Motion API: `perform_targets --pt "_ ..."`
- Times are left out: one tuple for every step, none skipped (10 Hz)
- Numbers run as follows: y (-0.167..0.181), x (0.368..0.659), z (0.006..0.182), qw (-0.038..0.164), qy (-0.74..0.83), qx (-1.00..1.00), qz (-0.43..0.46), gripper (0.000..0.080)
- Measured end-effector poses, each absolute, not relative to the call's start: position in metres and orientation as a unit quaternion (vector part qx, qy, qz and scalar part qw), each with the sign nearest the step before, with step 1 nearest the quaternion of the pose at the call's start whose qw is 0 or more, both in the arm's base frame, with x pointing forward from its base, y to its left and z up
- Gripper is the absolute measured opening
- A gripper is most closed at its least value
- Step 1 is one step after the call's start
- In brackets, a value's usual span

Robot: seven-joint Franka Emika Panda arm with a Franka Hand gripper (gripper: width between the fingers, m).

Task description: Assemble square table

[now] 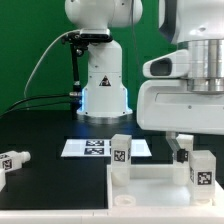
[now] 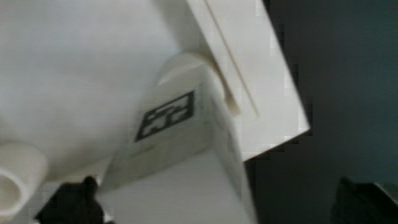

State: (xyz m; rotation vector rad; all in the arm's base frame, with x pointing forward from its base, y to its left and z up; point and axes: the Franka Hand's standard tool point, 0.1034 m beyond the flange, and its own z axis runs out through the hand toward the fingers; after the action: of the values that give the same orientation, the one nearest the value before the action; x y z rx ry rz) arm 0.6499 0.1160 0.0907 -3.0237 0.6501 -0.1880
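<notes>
A black tabletop (image 1: 50,120) is seen before a green backdrop (image 1: 30,40); the robot's white base (image 1: 103,85) stands at the upper middle of the exterior view, and a black cable (image 1: 45,60) runs down at its left; the marker board (image 1: 95,148) lies flat at the middle of the frame.

The square table's slab (image 1: 150,190) is found at the lower right of the exterior view, its raised rim facing up; 4 legs are visible. 1 leg (image 1: 120,152) stands upright at the slab's far corner on the exterior view's left, its tag turned to the camera; a 2nd leg (image 1: 203,170) stands upright near the slab's far edge at the exterior view's right; a 3rd leg (image 1: 12,162) lies on its side at the lower left, well apart from the slab; a 4th leg stands upright at the front right, its tag showing.

The gripper (image 1: 183,150) is held low, just beside the 2nd leg, under the arm's large white wrist. In the wrist view the gripper (image 2: 219,205) is seen with its jaws spread wide; a leg (image 2: 169,150) bearing a tag (image 2: 166,115) stands between the dark fingertips (image 2: 75,200); clear space is seen between the leg and 1 fingertip, so nothing is gripped. That leg sits against the slab's rim (image 2: 240,70).
</notes>
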Motion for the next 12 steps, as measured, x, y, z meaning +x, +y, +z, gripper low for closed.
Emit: perform_targets --pt "0.1133 0.6499 0.0896 0.021 0.224 -0.973 -0.060 0.0649" --pt "0.1136 0.6498 0.0894 0.022 0.237 -0.970 -0.060 0.0525" --pt "0.1134 0.6499 0.0894 0.021 0.236 -0.970 -0.060 0.0391" --pt "0.1131 0.6497 0.0890 0.024 0.267 -0.962 -0.059 0.0391" --pt "0.1105 0.6497 0.0888 0.024 0.306 -0.950 -0.057 0.0290" --pt "0.1081 0.6492 0.0884 0.023 0.373 -0.926 -0.054 0.0290" --pt "0.1063 0.6480 0.0882 0.025 0.452 -0.890 -0.049 0.0290" --pt "0.1055 0.6459 0.0879 0.027 0.540 -0.840 -0.039 0.0290" --pt "0.1064 0.6447 0.0879 0.031 0.613 -0.789 -0.029 0.0290" --pt "0.1066 0.6450 0.0880 0.050 0.692 -0.720 -0.013 0.0290" --pt "0.1042 0.6445 0.0877 0.058 0.733 -0.677 -0.004 0.0291" --pt "0.1046 0.6443 0.0878 0.057 0.746 -0.664 -0.003 0.0291"
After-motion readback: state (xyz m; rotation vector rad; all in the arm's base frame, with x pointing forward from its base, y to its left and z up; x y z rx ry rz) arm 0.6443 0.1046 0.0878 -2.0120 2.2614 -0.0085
